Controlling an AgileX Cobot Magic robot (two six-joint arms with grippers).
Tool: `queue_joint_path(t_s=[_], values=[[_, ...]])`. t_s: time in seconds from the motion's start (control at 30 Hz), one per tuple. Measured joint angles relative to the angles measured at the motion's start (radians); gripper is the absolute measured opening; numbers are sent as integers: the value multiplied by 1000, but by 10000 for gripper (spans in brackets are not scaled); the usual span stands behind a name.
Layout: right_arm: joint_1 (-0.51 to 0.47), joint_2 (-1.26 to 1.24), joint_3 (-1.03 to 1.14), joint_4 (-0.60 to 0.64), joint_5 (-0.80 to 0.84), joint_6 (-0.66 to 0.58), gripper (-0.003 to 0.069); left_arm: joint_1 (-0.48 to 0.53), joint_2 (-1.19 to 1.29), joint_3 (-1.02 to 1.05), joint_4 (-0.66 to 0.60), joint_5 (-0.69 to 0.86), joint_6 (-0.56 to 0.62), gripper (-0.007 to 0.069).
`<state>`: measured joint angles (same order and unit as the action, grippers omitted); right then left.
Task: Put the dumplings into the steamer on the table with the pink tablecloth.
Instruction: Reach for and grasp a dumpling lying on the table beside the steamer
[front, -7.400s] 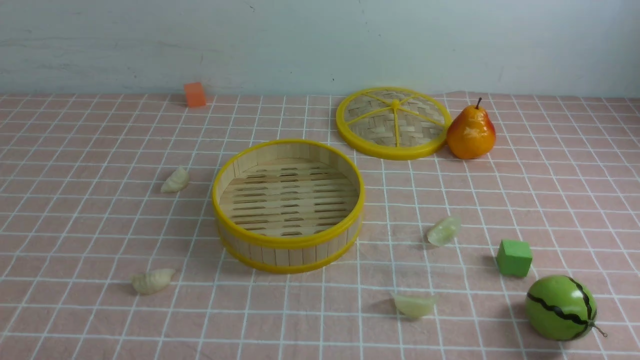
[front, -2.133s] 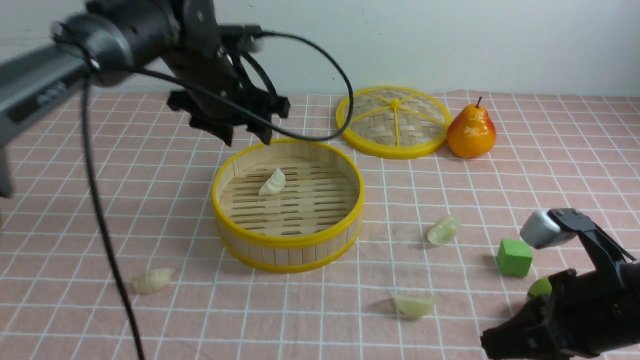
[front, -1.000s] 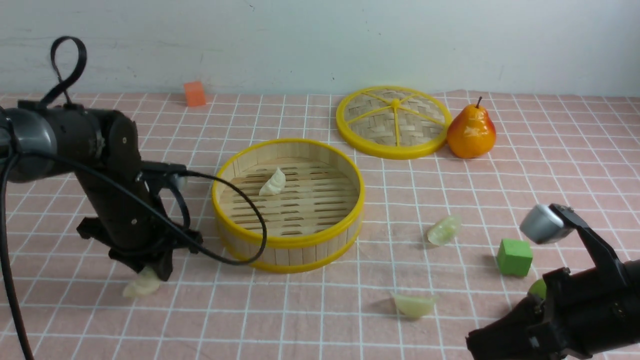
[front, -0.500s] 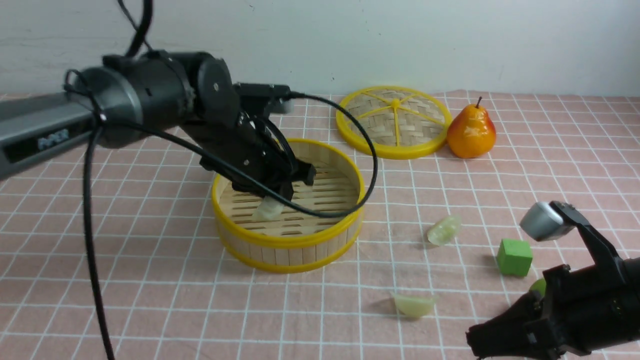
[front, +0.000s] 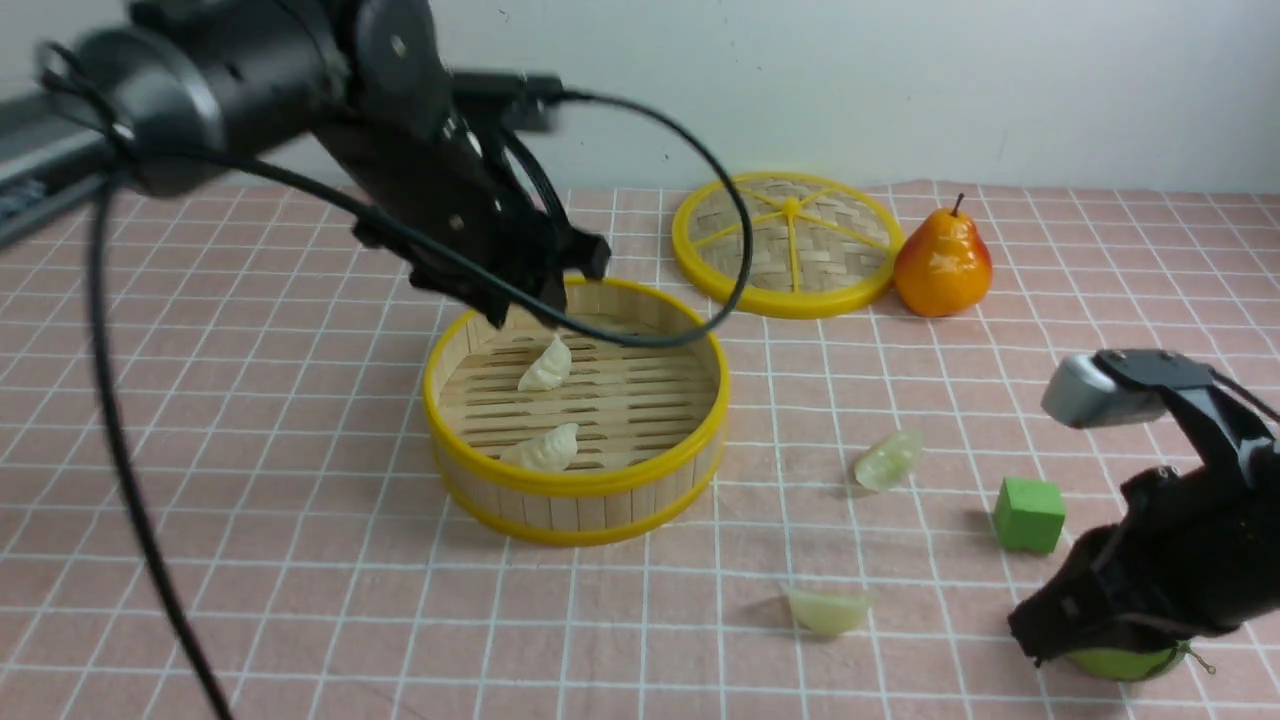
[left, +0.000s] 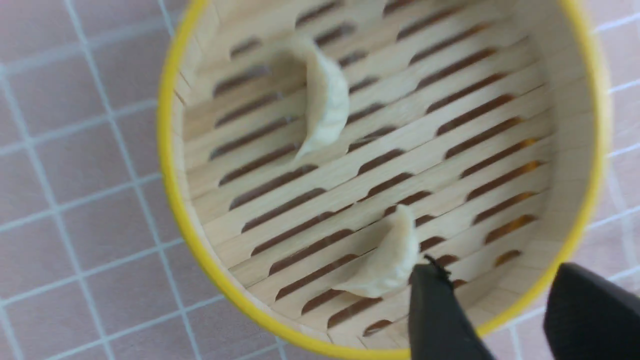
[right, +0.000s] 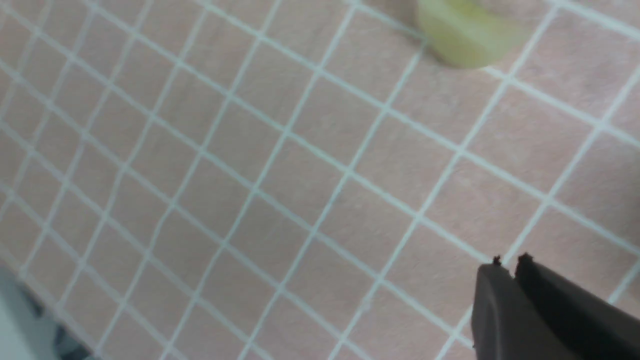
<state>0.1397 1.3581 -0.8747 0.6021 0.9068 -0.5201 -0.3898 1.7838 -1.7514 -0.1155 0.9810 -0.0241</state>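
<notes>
1. Nearest us, the right gripper (right: 507, 261) hangs low over the pink tablecloth (front: 300, 600), its jaws pressed together and empty. A toy watermelon (front: 1125, 662) peeks out beneath that arm.
2. The near green dumpling (front: 828, 610) lies on the cloth just ahead of it. We judge it light, small and slightly slick, best pinched across its plump belly rather than the thin pleated edge.
3. The green cube (front: 1028, 514) sits near the far green dumpling (front: 887, 460) and may crowd a grasp from the right.
4. The steamer (front: 575, 485) holds two cream dumplings (front: 547, 364). The left gripper (left: 495, 272) hovers over its rim, jaws spread, holding nothing.
5. Farthest, the woven lid (front: 787, 245) and the pear (front: 942, 265) obstruct nothing.
</notes>
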Motion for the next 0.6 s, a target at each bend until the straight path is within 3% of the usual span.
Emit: queue_joint_path(t_s=[0.07, 0.1, 0.17, 0.4, 0.5, 0.6], values=[[54, 39, -39, -78, -48, 82, 84, 0, -132, 9, -14, 14, 0, 125], [59, 39, -43, -85, -56, 99, 88, 0, -132, 11, -16, 15, 0, 113], [105, 112, -117, -151, -86, 191, 164, 0, -302, 73, -49, 31, 3, -7], [124, 373, -365, -253, -184, 433, 461, -2, -761, 499, -42, -35, 18, -14], [124, 448, -417, -279, -220, 505, 511, -2, -914, 679, 13, -84, -1, -14], [124, 546, -476, -341, -249, 596, 528, -2, -1118, 852, 125, -81, -98, -14]])
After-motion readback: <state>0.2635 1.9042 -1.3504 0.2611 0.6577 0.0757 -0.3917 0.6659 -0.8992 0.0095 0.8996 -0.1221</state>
